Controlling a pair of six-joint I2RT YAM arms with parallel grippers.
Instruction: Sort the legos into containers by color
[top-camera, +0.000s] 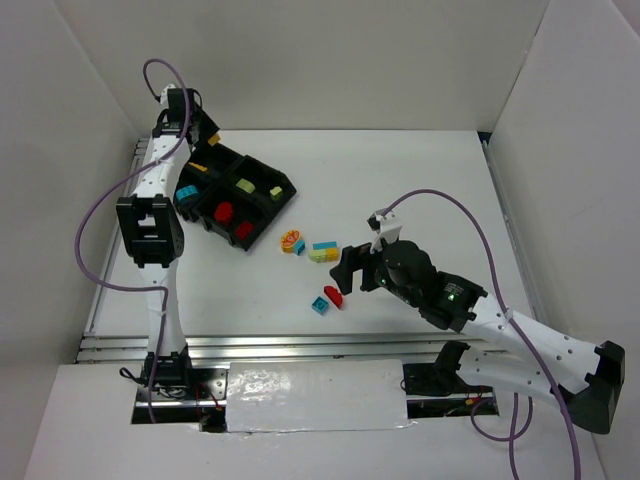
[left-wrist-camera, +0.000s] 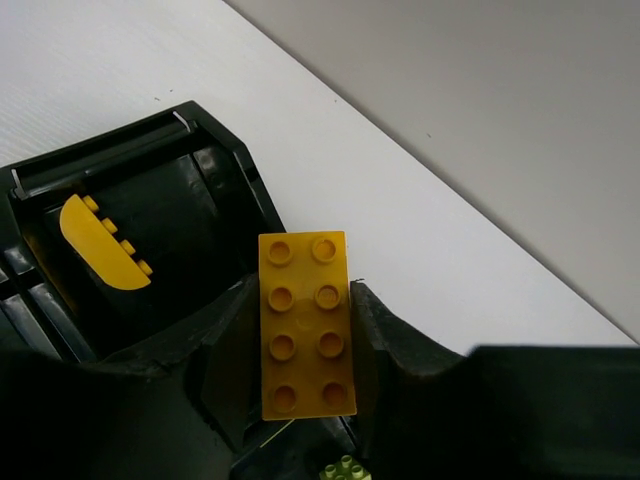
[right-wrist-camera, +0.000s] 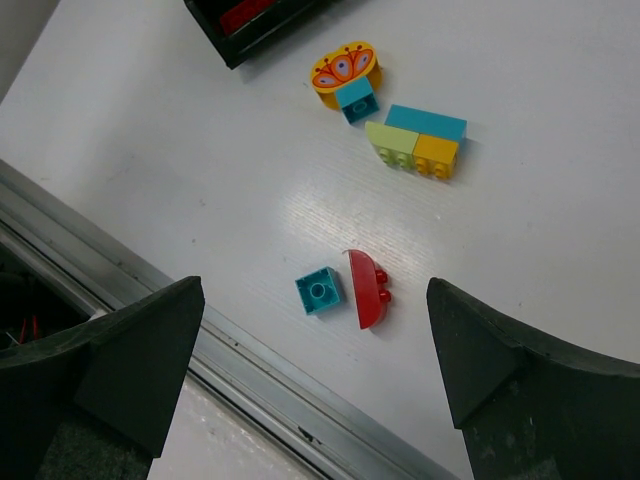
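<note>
The right gripper (top-camera: 348, 268) is hovering with its jaws spread wide and holding nothing, well to the near right of the black tray (top-camera: 272, 222). Below it, a red curved brick (right-wrist-camera: 368, 288) is lying just beside a small teal brick (right-wrist-camera: 319, 291), both apart from the tray on its near right. Closer to the tray, a green, yellow and teal cluster (right-wrist-camera: 420, 142) is sitting beside an orange flower piece (right-wrist-camera: 344, 68) with a teal block attached. Inside the tray, red bricks (top-camera: 224, 211) are occupying the nearest compartment, a teal brick (top-camera: 187, 192) the left one, and two pale green bricks (top-camera: 245, 185) the right one. At the tray's far corner, the left gripper (top-camera: 203, 152) is releasing a yellow eight-stud brick (left-wrist-camera: 305, 325) beside the compartment holding a yellow curved brick (left-wrist-camera: 105, 243).
</note>
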